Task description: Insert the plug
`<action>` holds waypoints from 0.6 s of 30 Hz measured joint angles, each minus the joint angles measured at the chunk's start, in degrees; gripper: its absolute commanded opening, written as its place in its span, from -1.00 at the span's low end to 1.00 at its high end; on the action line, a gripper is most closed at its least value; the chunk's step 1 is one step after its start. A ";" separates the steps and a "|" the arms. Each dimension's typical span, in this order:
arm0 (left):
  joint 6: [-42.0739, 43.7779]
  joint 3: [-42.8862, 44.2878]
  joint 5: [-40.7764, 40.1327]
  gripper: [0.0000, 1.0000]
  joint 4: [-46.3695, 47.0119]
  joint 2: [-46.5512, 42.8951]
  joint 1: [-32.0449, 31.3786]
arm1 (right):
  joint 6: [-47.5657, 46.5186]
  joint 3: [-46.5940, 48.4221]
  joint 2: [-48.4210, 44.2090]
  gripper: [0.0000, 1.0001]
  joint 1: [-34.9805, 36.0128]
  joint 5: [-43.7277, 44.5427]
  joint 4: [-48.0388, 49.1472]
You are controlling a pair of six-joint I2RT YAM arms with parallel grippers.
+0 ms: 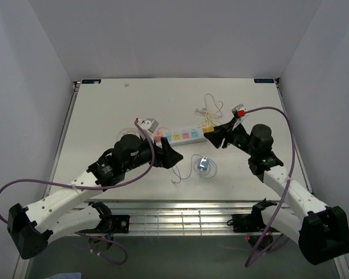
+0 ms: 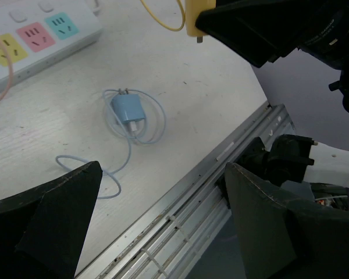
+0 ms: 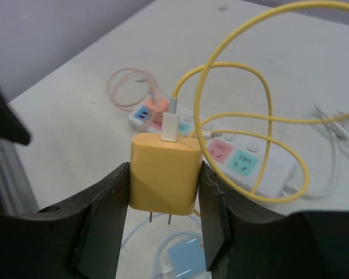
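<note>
Right gripper clamps yellow plug; left gripper gapes empty; power strip markings unreadable.

The yellow plug is smooth satin plastic and its cable is glossier. The fingers at its 3 and 9 o'clock are matt black plastic. The table looks matt, faintly grained and scuffed — the rail along its 6 o'clock edge is dull metal.

left gripper fingers wide apart, high over table | blue charger ringed by its cable | strip top left | right gripper clamps yellow plug
</note>
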 measured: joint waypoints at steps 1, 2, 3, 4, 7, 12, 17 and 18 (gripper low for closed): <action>0.02 -0.02 1.95 0.96 1.27 0.44 0.00 | -1.53 -0.92 -2.60 -0.54 0.26 -3.87 0.66; 0.00 -0.02 3.74 0.96 2.75 1.01 0.00 | -3.08 -1.68 -4.87 -0.54 0.61 -7.65 1.14; -0.07 0.00 5.35 0.96 4.24 1.75 0.00 | -4.74 -2.25 -6.82 -0.54 1.05 -10.75 1.29; -0.22 0.00 6.64 0.96 5.22 2.29 0.00 | -6.40 -2.75 -8.46 -0.54 1.60 -13.35 0.92; -1.05 0.02 10.21 0.96 8.68 4.68 0.00 | -10.88 -3.98 -11.87 -0.52 2.84 -19.06 -0.87; -2.27 1.77 12.15 0.96 12.04 9.38 0.00 | -14.51 -5.35 -13.55 -0.52 4.48 -22.58 -3.08; -5.62 2.34 12.20 0.89 15.85 12.72 -0.04 | -16.41 -5.97 -14.16 -0.53 6.36 -22.84 -4.66; -6.62 2.29 11.78 0.84 16.52 12.85 -0.04 | -16.52 -5.97 -14.21 -0.52 6.75 -22.75 -4.70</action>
